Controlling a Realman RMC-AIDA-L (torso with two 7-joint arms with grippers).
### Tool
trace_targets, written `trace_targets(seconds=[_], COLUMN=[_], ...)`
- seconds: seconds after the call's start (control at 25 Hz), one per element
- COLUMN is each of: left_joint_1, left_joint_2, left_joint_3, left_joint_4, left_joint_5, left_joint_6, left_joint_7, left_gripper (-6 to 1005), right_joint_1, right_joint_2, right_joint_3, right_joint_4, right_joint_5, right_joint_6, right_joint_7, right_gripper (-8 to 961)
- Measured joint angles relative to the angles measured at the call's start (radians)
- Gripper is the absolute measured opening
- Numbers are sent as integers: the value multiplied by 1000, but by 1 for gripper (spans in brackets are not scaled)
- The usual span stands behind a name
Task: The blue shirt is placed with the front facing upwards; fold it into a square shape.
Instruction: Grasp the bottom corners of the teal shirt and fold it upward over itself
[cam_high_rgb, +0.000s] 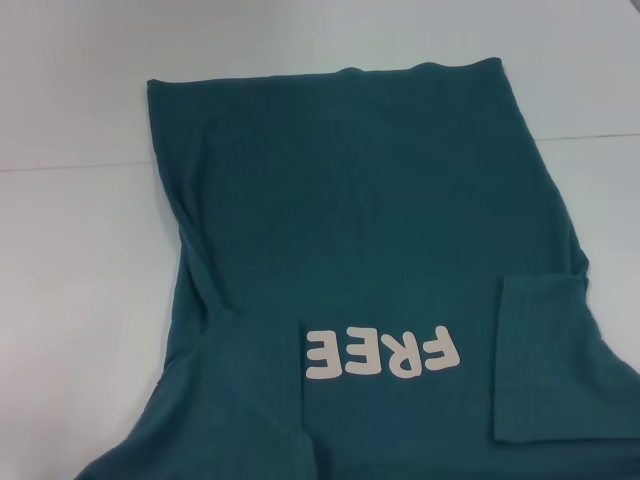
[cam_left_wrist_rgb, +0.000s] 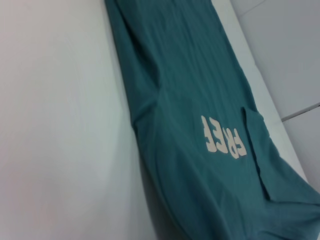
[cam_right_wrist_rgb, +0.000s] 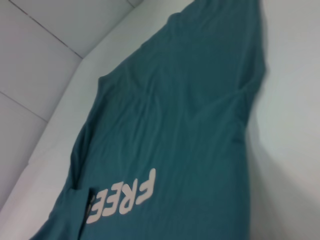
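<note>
One dark teal-blue short-sleeved cotton T-shirt (cam_high_rgb: 370, 220) is lying with its far part on the white table (cam_high_rgb: 70, 300) and its near end held up, front upward. Nearest the robot, both sleeves are lying folded inward over the chest, flanking the pale "FREE" lettering (cam_high_rgb: 380, 353); the left sleeve flap is stopping just beside the end of the word. Beyond the lettering, the body is stretching away to the straight hem at the far edge. Neither gripper is showing, so their state cannot be told.

Neither arm nor claw in sight from head or wrist cameras.
</note>
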Motion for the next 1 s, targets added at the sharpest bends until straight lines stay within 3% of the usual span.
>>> trace_targets(seconds=[0.24,0.6,1.0], left_joint_1=[-63,-297,-430], left_joint_2=[16,52,58], left_joint_3=[0,1,6], left_joint_4=[-58,-246,-293], left_joint_5=[-34,-56,-94], left_joint_6=[-31,-213,-422], left_joint_7=[6,1,-32], left_gripper=[29,30,32], right_joint_1=[64,240,403], right_joint_2=[-1,-5,1], right_joint_3=[0,-10,-35], right_joint_4=[0,33,75], right_joint_5=[3,-2,-3], right_joint_6=[13,175,397], right_joint_7=[6,14,3], right_gripper=[0,-1,-1])
